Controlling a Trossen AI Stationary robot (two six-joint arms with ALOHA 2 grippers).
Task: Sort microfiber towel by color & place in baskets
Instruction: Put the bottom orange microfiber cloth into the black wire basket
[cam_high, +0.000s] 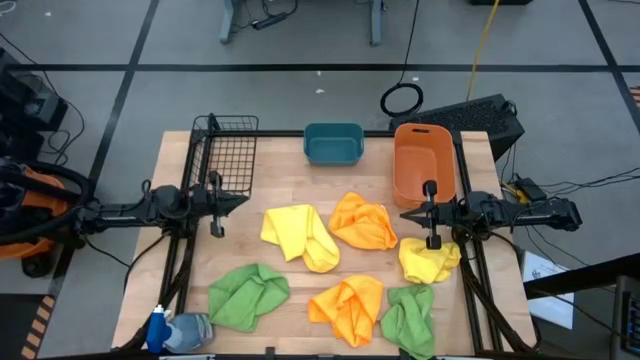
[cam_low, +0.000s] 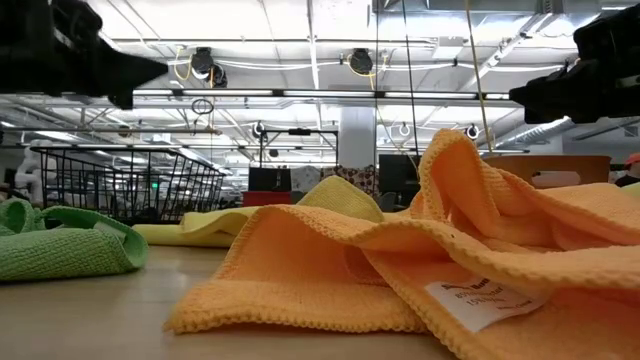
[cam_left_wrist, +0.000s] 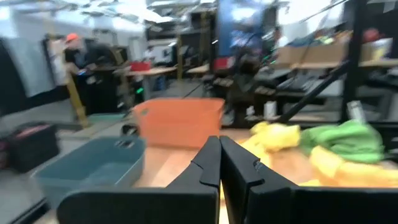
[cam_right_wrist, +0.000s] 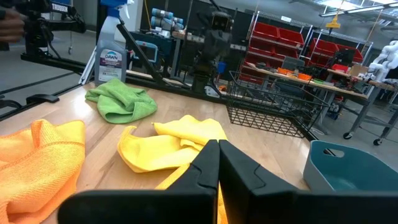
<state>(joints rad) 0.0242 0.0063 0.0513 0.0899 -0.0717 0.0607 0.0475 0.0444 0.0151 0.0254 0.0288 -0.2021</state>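
Nothing had yet been sorted at the moment of inspection. All six microfiber towels lay loose on the wooden desk: a yellow towel near the centre, an orange towel just beside it, a second yellow towel under the right arm, a second orange towel at the front, and two green towels, one front left and one front right. The three baskets stood in a row along the far edge, all apparently empty: the black wire basket on the left, the teal tub in the middle, the orange bin on the right. A spray bottle stood at the front left corner.

The left hand hovered above the desk near the wire basket, fingers pressed together, holding nothing. The right hand hovered beside the orange bin, likewise fully closed and empty, touching no towel.

In my judgement the step in hand was the first pick. To do it well, the nearer hand should be spread wide before descending, come straight down on a raised fold of one towel only, and pinch the fabric clear of its neighbour. The central yellow and orange towels lay close together, so a careless grasp risked lifting both. One colour should be kept to one basket throughout.
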